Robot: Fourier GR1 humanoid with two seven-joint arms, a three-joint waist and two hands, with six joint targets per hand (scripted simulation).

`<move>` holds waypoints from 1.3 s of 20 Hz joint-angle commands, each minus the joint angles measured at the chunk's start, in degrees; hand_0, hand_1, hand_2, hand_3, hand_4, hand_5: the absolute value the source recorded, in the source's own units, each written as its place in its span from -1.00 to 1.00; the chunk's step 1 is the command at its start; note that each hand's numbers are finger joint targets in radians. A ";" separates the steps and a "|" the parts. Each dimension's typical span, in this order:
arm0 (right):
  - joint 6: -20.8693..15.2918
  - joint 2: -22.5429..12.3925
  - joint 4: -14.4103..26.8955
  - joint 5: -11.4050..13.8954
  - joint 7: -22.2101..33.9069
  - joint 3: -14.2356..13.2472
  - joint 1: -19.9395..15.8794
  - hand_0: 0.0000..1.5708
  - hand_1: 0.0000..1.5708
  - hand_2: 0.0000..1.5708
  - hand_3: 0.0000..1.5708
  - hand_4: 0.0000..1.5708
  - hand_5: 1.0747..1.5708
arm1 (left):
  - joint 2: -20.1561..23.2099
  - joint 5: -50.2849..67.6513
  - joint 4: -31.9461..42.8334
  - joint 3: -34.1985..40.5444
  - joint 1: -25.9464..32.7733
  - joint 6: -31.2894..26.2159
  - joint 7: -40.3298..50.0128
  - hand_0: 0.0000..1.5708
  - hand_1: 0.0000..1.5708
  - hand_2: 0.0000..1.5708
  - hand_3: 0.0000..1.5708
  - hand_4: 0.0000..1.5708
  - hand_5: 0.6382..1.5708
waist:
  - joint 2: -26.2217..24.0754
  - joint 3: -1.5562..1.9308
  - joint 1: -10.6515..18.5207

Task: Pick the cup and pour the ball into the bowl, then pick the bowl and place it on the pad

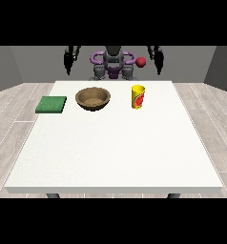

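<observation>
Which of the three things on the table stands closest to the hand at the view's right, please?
The yellow cup: it stands right of the brown bowl, while the green pad lies farthest left.

Bowl between pad and cup

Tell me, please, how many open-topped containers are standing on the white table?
2: a brown bowl left of centre near the far edge, and a yellow cup upright to its right. None seems hidden.
</observation>
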 commanded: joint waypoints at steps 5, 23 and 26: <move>0.29 -2.50 -5.33 -0.59 5.46 -0.96 -0.70 -1.00 -1.00 -1.00 -1.00 -1.00 0.99 | 2.84 0.30 -5.61 0.39 -0.97 -0.75 5.14 -1.00 -1.00 -1.00 -1.00 -1.00 0.90 | -14.14 -0.88 -0.58; 3.31 -0.50 0.25 -7.27 -7.34 -6.80 -5.48 -1.00 -1.00 -1.00 -1.00 -1.00 0.98 | -1.26 1.32 -10.18 -5.08 -3.97 2.44 -6.89 -1.00 -1.00 -1.00 -1.00 -1.00 0.54 | 5.19 -1.23 0.92; 1.41 0.16 2.00 -5.83 -8.30 -6.59 -10.79 -1.00 -1.00 -1.00 -1.00 -1.00 0.97 | 0.36 1.14 -6.33 -1.51 -11.66 2.92 -6.12 -1.00 -1.00 -1.00 -1.00 -1.00 0.41 | 10.27 -1.24 0.28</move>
